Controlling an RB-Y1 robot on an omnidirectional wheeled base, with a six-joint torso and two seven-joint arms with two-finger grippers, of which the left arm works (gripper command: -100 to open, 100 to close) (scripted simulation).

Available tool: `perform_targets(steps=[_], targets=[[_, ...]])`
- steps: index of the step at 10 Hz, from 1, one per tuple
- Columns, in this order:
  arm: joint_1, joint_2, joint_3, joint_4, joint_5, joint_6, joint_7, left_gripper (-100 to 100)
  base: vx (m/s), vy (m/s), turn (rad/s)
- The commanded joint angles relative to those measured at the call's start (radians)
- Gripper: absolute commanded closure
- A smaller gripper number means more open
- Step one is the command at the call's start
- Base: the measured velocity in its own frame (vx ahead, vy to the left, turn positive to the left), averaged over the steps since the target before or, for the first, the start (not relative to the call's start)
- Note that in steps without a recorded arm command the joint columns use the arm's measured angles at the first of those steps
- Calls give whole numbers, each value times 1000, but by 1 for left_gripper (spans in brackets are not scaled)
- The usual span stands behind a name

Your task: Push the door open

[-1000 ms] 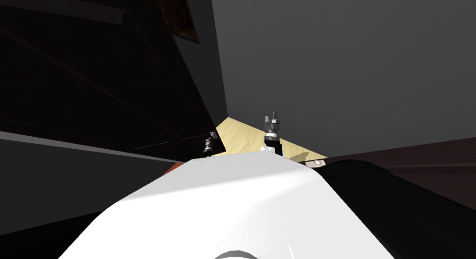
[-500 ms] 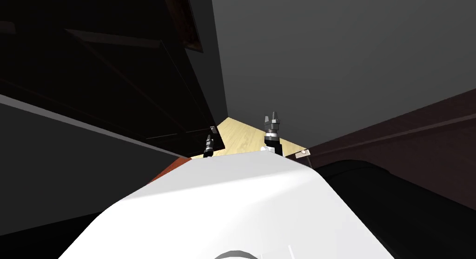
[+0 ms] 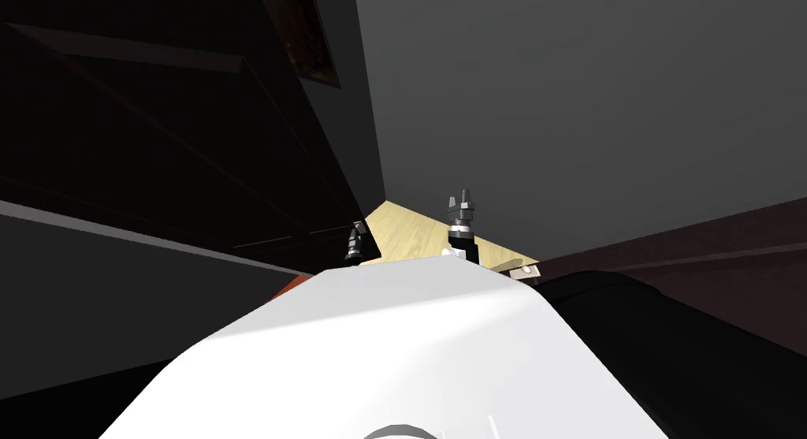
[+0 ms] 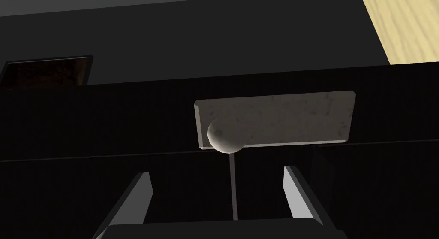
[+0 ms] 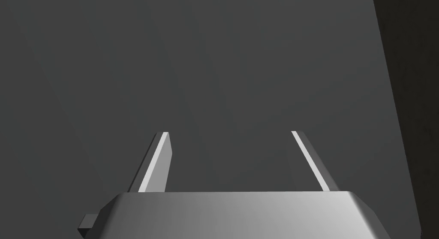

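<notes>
My left gripper (image 4: 216,171), spread and empty, faced the dark door (image 4: 107,120), with its knob (image 4: 223,140) at mid-frame just above the fingers. I judged it best to press squarely beside the knob, driving slowly. My right gripper (image 5: 229,132) was spread too.

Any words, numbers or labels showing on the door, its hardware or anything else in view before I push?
None can be read.
The grey plate and round knob on the dark door are blank.
The framed picture on the wall is too dark to show any lettering.
The left end effector and right end effector carry no markings.
</notes>
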Motion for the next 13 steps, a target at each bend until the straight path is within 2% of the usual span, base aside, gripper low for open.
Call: perform_targets(steps=[1,4,5,10,13], targets=[[-2,-1,5,8,2,-9,-1,-100,281,85,-40],[-1,-5,7,13,3,-16,-2,-100,195,6,-12],[-1,-5,7,13,3,-16,-2,100,-16,2,-14],[-1,-5,7,13,3,-16,-2,100,-16,1,-3],[-6,5,43,18,22,-8,-14,100,175,-60,64]])
